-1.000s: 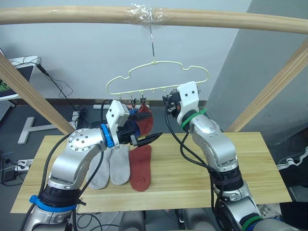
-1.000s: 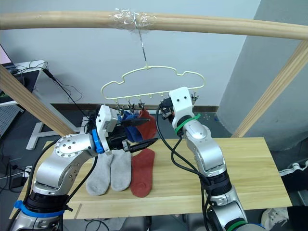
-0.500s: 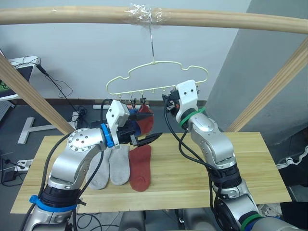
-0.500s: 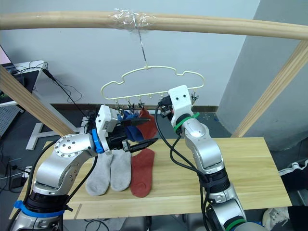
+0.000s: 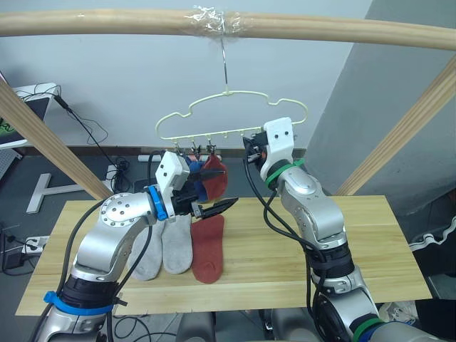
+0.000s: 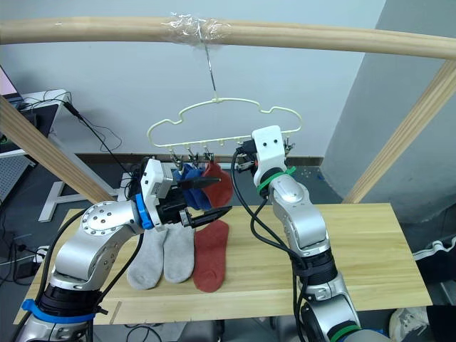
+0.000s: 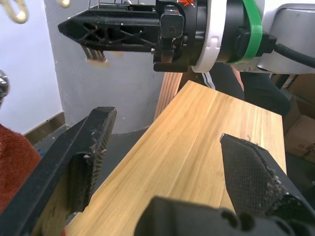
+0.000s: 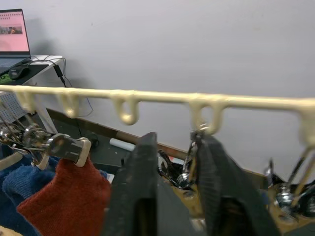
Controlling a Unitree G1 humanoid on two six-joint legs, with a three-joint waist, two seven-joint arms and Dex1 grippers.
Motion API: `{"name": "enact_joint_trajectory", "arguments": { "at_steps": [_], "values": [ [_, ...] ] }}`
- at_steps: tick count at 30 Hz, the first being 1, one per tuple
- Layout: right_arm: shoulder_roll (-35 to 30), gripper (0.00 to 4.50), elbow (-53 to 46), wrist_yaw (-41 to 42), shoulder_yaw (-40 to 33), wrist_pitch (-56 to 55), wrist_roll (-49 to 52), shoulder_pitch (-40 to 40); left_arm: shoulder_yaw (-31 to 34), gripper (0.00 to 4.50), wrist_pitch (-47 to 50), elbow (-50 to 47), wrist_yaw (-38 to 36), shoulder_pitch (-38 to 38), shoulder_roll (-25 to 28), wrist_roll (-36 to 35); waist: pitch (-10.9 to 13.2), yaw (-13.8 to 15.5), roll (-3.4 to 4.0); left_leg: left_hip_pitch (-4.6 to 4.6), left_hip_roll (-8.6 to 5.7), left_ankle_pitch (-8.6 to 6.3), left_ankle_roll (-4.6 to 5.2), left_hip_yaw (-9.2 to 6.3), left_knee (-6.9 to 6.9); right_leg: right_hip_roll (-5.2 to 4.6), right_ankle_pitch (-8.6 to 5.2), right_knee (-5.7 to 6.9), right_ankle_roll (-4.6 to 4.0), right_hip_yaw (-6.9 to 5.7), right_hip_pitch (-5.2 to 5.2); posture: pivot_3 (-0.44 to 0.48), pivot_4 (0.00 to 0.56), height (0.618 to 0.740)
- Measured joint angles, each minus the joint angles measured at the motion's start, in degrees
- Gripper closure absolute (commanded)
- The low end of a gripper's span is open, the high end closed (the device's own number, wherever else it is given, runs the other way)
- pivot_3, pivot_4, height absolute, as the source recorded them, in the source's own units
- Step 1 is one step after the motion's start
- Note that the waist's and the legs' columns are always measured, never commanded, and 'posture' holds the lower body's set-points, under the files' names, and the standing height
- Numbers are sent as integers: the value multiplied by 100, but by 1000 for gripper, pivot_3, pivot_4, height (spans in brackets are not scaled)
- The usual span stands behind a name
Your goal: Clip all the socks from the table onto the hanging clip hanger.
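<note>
Laptop (image 8: 11,30), wooden pole frame (image 5: 107,21)

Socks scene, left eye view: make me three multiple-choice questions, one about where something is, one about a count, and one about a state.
1. Where is the clip hanger?
A. Hanging by its hook from the wooden pole
B. Lying in a basket
C. Held by a person

2. How many socks lie on the table?
A. One
B. Three
C. Five

3. How do the jaws of the left gripper stand?
A. Shut on a grey sock
B. Shut on a cable
C. Open, with nothing between them

Answers:
1 A: its hook goes up to the taped spot on the pole.
2 B: two grey ones and one rust red sock lie side by side on the wood.
3 C: the left wrist view shows the two fingers wide apart, with bare table beyond.
</note>
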Motion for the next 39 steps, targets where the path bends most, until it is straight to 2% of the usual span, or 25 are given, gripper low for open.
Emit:
{"name": "enact_joint_trajectory", "arguments": {
  "at_steps": [2, 7, 10, 14, 19, 26, 31, 35, 39],
  "values": [
    [6, 4483, 0, 0, -4, -11, 1, -3, 0, 606, -8, 19, 8, 9, -14, 0, 0, 0, 0, 0, 0, 0, 0, -1, 0, 0, 0, 0, 0, 0, 0, 28, 152, 705],
    [18, 4496, 11, 4, -7, -23, 2, -12, 3, 606, -18, 179, 190, 81, -133, 119, 0, -3, 0, 2, 0, 0, 0, 0, 0, 0, 0, 2, 0, 0, 0, 27, 155, 705],
    [18, 4500, 11, 7, -12, -23, 2, -14, -215, 52, -35, 447, 324, 226, -100, 529, -1, -3, 2, 3, 0, 0, 0, 0, 0, 0, 0, 3, 0, 1, 0, 20, 158, 705],
    [24, 4500, 11, 8, -12, -22, 2, -17, -613, 17, -231, 891, 415, 445, -121, 1054, -1, -2, 2, 2, 0, 0, 0, 2, 0, 0, 0, 3, 0, 1, -2, 13, 161, 705],
    [44, 4500, 14, 12, -4, -6, 2, -23, -981, 17, -225, 2002, 889, 313, -457, 1757, -3, -5, 5, 5, -2, 0, 1, 4, 2, 0, 0, 11, 0, 3, -2, -2, 165, 705],
    [83, 4500, 14, 12, 7, 31, 1, -27, -1112, 17, -111, 3531, 1230, -312, -1027, 2092, -4, -25, 3, 3, -2, 0, 1, 2, 5, 1, 0, 24, -1, 1, -7, -20, 170, 705],
    [95, 4500, 13, 10, 8, 37, 0, -29, -1122, 17, -106, 3892, 1250, -454, -1069, 2254, -5, -83, 2, 4, -2, 0, 1, 1, 5, 0, 0, 30, -1, 1, -7, -29, 174, 705],
    [102, 4500, 13, 6, 10, 40, 0, -29, -1096, 908, 0, 3990, 1262, -521, -1078, 2274, -6, -89, 1, 15, -2, 0, 1, 3, 7, 0, 0, 45, 0, 4, -6, -32, 174, 705],
    [109, 4500, 13, 2, 12, 47, -1, -29, -1094, 2122, 20, 3981, 1164, -490, -1082, 2262, -7, -93, 2, 23, -4, 0, 1, 6, 8, 0, 0, 63, -1, 7, -6, -35, 173, 705]
  ]
}}
